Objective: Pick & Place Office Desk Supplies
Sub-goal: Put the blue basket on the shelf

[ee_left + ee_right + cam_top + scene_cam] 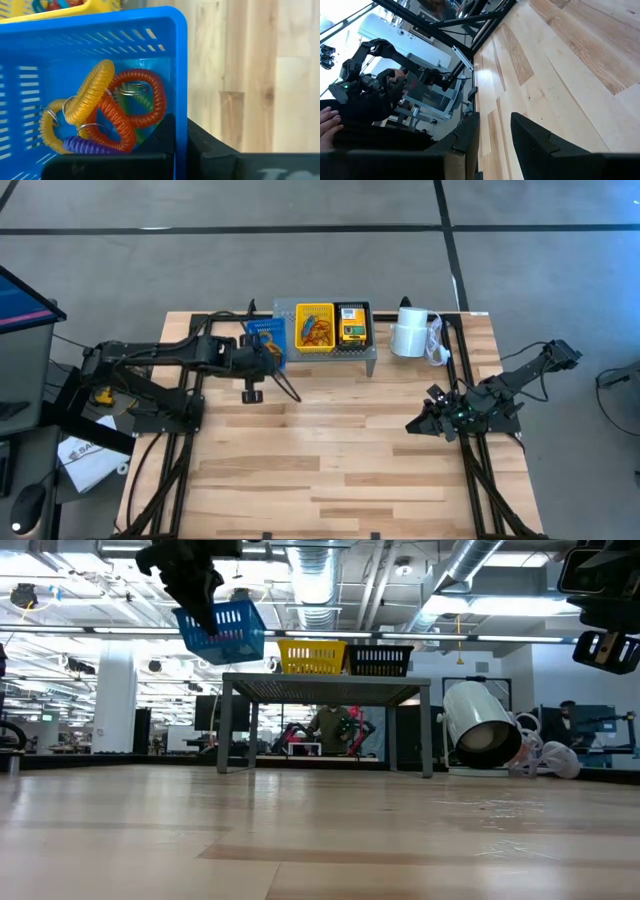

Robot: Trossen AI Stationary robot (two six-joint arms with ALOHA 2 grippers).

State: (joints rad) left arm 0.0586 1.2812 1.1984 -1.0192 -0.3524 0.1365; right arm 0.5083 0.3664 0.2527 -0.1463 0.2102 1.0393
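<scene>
Left gripper (268,355) is clamped shut on the rim of the blue basket (265,340), held tilted in the air just left of the grey perforated shelf (370,358). Coiled loops (107,112), orange, red and purple, lie inside it. Yellow basket (315,326) and black basket (353,324) stand on the shelf. White hollow cylinder with a cord lies right of it. Right gripper (428,418) hovers at the right, fingers partly apart, holding nothing.

Overhead and table-level views share the shelf (325,345); wrist views look close past pincers
</scene>
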